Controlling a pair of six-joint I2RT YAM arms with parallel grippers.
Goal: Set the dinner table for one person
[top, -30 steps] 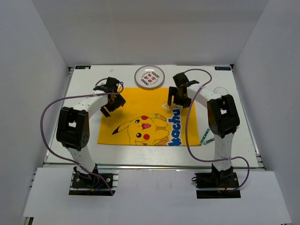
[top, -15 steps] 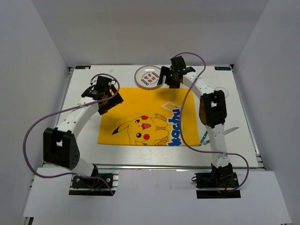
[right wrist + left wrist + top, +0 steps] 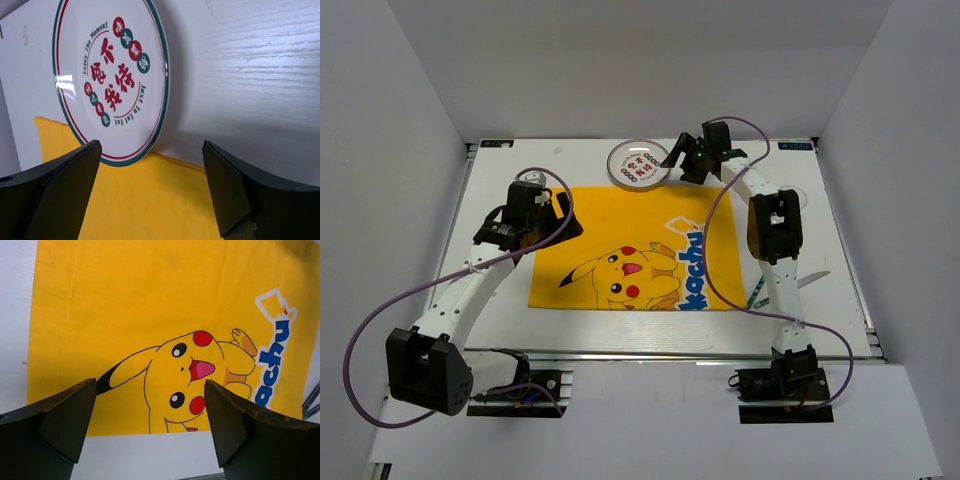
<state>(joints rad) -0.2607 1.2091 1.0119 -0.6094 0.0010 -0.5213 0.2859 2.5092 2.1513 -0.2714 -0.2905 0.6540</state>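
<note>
The dinner table (image 3: pixel 580 160) is a white top boxed in by plain walls on 3 sides, with a metal rail (image 3: pixel 650 352) along its near edge. A yellow placemat (image 3: pixel 620 250) lies flat across the middle, leaving bare strips of white to the left, to the right and along the back. A round plate (image 3: pixel 638 163) with a green and red rim sits at the back, its near edge just beside or slightly over the placemat's far edge. Some cutlery (image 3: pixel 760 292) lies on the bare strip right of the placemat, close to the right arm's lower link.

The right arm stretches far forward and bends left at the wrist. The right gripper (image 3: pixel 678 165) hangs just right of the plate, spread wide and holding nothing; from its wrist the plate (image 3: pixel 112 80) shows ahead between the 2 fingers (image 3: pixel 55 190).

The left arm leans forward from its base. The left gripper (image 3: pixel 558 218) hovers over the placemat's left edge, also wide apart and empty, with the placemat (image 3: pixel 165 315) below its fingers (image 3: pixel 245 425).
</note>
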